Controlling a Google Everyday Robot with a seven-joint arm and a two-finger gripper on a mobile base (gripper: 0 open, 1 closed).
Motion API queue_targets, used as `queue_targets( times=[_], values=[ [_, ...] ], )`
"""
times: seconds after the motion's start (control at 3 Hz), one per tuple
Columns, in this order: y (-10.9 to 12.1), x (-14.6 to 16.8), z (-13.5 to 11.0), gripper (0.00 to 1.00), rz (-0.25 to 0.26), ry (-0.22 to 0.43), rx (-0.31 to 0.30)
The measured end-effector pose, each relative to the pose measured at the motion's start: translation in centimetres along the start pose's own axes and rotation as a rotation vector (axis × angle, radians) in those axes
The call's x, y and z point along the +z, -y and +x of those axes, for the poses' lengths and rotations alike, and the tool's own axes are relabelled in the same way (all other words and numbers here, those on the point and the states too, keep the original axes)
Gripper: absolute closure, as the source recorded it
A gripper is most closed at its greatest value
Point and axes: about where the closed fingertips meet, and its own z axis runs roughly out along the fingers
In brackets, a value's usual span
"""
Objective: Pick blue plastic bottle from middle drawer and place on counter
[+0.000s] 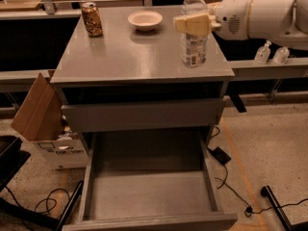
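Note:
My gripper (194, 23) is shut on the blue plastic bottle (193, 49), a clear bottle with a white cap and a whitish label. It holds the bottle upright over the right side of the grey counter (130, 57). I cannot tell if the bottle's base touches the counter surface. My white arm reaches in from the right. Below, the middle drawer (149, 220) is pulled out and nothing shows inside it.
A golden-brown can (91, 19) and a white bowl (145, 19) stand at the back of the counter. Two pump bottles (272, 53) sit on a ledge at right. A cardboard box (41, 117) stands left of the cabinet. Cables and a power brick (221, 155) lie on the floor.

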Motion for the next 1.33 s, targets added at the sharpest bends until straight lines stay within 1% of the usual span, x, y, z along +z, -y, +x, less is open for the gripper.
queue_targets(
  times=[0.33,0.67,1.0,1.33],
  values=[
    [3.2,3.6,-2.2,1.0,0.03,0.006,0.087],
    [5.7,8.3,-0.9,1.0,0.03,0.047,0.188],
    [7.7,12.3,1.4,1.0,0.031,0.125,0.285],
    [7.7,12.4,1.4,1.0,0.03,0.124,0.284]
  ],
)
